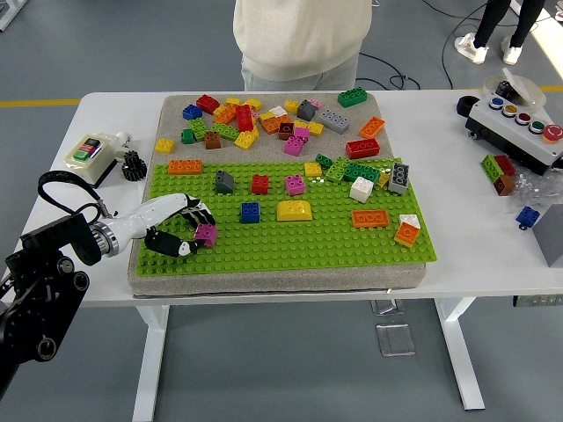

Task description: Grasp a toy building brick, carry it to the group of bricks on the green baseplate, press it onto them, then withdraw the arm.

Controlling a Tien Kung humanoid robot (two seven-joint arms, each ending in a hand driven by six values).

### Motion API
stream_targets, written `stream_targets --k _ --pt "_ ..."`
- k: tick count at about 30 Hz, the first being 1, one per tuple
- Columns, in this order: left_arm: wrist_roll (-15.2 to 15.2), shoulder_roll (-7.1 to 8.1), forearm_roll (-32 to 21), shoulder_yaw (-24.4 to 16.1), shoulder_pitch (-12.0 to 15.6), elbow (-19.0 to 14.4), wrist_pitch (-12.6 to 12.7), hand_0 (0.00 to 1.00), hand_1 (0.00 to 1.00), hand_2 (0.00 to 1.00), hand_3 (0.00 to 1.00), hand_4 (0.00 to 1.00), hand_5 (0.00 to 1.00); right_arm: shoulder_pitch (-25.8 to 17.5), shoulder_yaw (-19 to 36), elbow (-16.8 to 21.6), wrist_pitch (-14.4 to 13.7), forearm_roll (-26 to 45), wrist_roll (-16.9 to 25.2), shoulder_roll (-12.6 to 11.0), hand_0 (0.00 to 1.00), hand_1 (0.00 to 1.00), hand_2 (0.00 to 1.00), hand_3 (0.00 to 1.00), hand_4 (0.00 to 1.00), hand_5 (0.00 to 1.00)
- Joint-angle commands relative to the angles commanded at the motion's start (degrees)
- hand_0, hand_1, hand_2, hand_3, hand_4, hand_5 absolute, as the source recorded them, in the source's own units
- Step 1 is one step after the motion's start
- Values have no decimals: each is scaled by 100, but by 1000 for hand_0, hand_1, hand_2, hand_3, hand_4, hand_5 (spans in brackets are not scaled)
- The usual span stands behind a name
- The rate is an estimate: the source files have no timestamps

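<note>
Head view: left hand [180, 230] closed on a magenta brick [207, 233] at the near-left part of the green baseplate [308, 251].

Reaching in from the left edge, the hand has its fingers [195, 211] curled over the small magenta brick with the thumb below, so the brick sits at the hand's right tip, low over the studs. Rightward lie a blue brick [250, 212] and a yellow domed brick [295, 210]; the denser group, with a white brick [361, 188] and an orange brick [370, 218], is well apart to the right and slightly farther back. The magenta brick stays in place near the plate's left end. No right hand shows.
</note>
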Motion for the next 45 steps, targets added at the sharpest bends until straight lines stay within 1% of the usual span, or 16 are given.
stream_targets --k 1,2,7,8,13,14,19,20,25,26,31,32,37,38,44,45 --pt "2 -1 0 0 0 2 0 716 645 610 588 637 35 0 0 0 -1 0 0 0 733 657 703 570 907 498" --pt "5 -3 0 -2 -1 4 -3 719 665 628 609 699 73 0 -2 0 -2 1 0 1 729 657 703 570 907 498" --pt "16 -9 0 -12 -8 15 2 719 665 628 609 699 73 -2 -2 0 -7 9 1 4 729 657 703 570 907 498" --pt "17 -9 0 -13 -9 17 5 723 670 639 620 733 97 -2 -2 0 -7 10 1 5 729 657 703 571 908 499" --pt "23 -14 0 -29 -16 25 13 723 670 639 620 733 97 -3 -4 0 -14 13 5 7 729 657 703 571 908 499" --pt "23 -14 0 -30 -17 25 12 727 684 648 641 780 117 -3 -6 0 -14 15 6 8 729 657 703 570 909 499" --pt "24 -9 0 -46 -26 9 3 727 684 648 641 780 117 -1 0 0 -24 18 4 9 729 657 703 570 909 499" --pt "24 -8 0 -47 -27 6 2 729 688 652 648 797 129 -1 1 0 -26 19 5 9 729 657 703 571 908 499" --pt "30 -6 0 -51 -21 -24 -15 729 688 652 648 797 129 0 1 0 -36 20 11 12 729 657 703 571 908 499" --pt "31 -6 0 -51 -21 -27 -16 733 690 654 653 812 142 0 1 0 -36 20 11 12 729 657 702 571 909 499" --pt "28 11 0 -67 -2 -198 -91 733 690 654 653 812 142 -5 8 0 -28 21 14 13 729 657 702 571 909 499" --pt "29 18 0 -70 0 -272 -111 736 693 659 654 846 172 -7 10 0 -23 19 13 12 729 657 703 571 909 499" --pt "32 51 0 -63 7 -465 -150 736 693 659 654 846 172 -9 14 0 -12 18 12 10 729 657 703 571 909 499" --pt "28 66 0 -53 13 -511 -155 749 703 678 632 893 257 -8 16 0 -11 19 12 10 729 657 702 571 908 499" --pt "-39 159 0 9 96 -739 -185 749 703 678 632 893 257 -6 25 0 -7 24 12 9 729 657 702 571 908 499" --pt "-47 166 0 15 107 -754 -193 860 789 771 594 998 474 -7 25 0 -7 24 13 9 729 657 703 570 908 499"
